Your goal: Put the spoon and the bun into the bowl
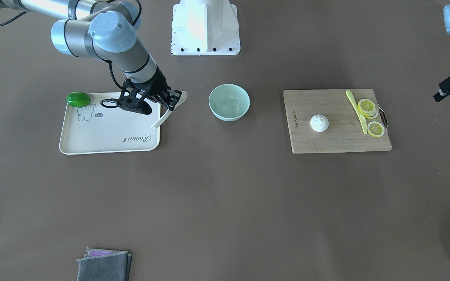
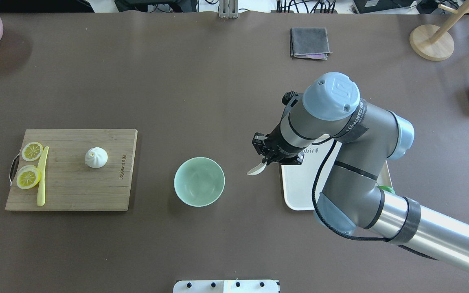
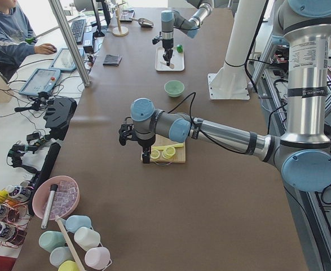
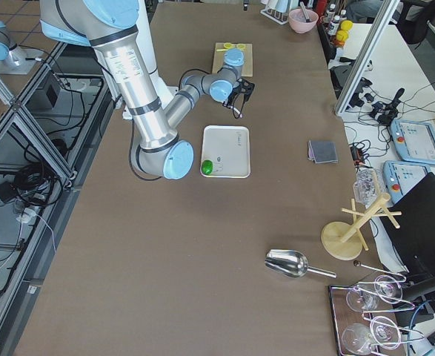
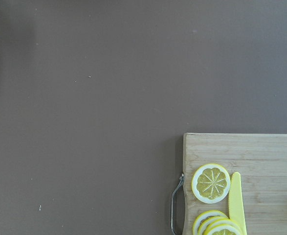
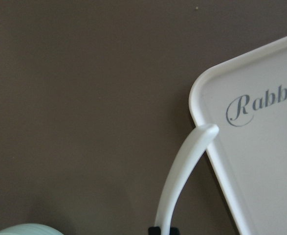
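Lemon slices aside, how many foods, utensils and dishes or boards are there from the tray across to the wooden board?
Foods: 2, bun and green fruit.
Utensils: 2, spoon and knife.
Dishes or boards: 3, bowl, tray, cutting board.
Total: 7.

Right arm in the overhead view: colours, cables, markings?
The right arm has silver-grey tubular links and pale-blue joint caps, one bearing a UR logo. A black cable runs loose alongside; a black band wraps the lower link. The right gripper is black, open-frame.
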